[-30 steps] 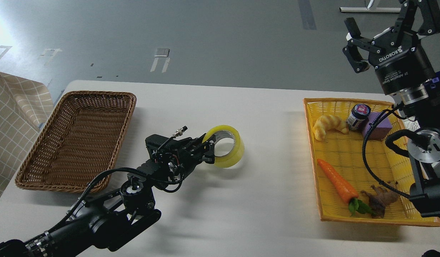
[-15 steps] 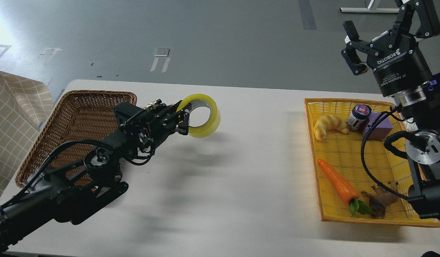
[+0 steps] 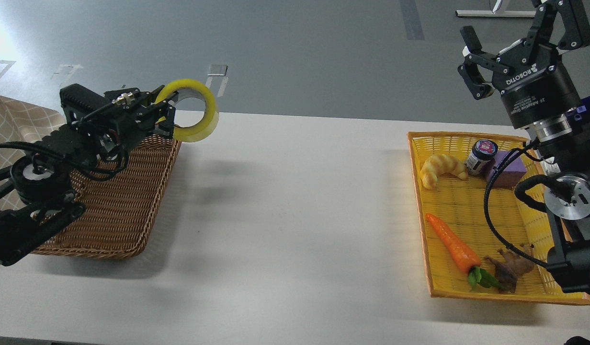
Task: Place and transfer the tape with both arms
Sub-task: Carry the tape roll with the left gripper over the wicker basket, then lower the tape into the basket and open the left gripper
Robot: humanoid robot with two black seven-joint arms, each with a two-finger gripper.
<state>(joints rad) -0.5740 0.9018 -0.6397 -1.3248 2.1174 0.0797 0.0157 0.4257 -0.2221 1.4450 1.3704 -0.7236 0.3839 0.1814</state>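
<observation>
Head view showed a broad white table [image 3: 295, 215] reaching nearly from edge to edge, matte and bare through its middle, with a grey floor [image 3: 300, 52] beyond it carrying pale tape marks and, at the far left, a fold of beige checked cloth [image 3: 17, 139]. At the left stood a brown woven wicker basket [image 3: 118, 211], shallow and rectangular; at the right a yellow plastic mesh basket [image 3: 467, 211] held an orange toy carrot [image 3: 452, 244], a pale yellow croissant [image 3: 441, 168], a purple block [image 3: 508, 168], a small dark jar [image 3: 481, 156] and a brown toy figure [image 3: 509, 270]. The black left gripper [image 3: 166, 117] was clamped through the wall of the thick translucent yellow roll of tape [image 3: 189, 111], one finger inside the grey-white core, holding it in the air above the far right corner of the wicker basket. The black right gripper [image 3: 515, 36], marked ROBOTIQ, hung high over the yellow basket with its fingers spread wide and nothing between them. The chief risk seemed to be the narrow hold: gripped on one side only, the ring could pivot or slip, and released from so near the rim it might strike the weave and roll out across the smooth table.
</observation>
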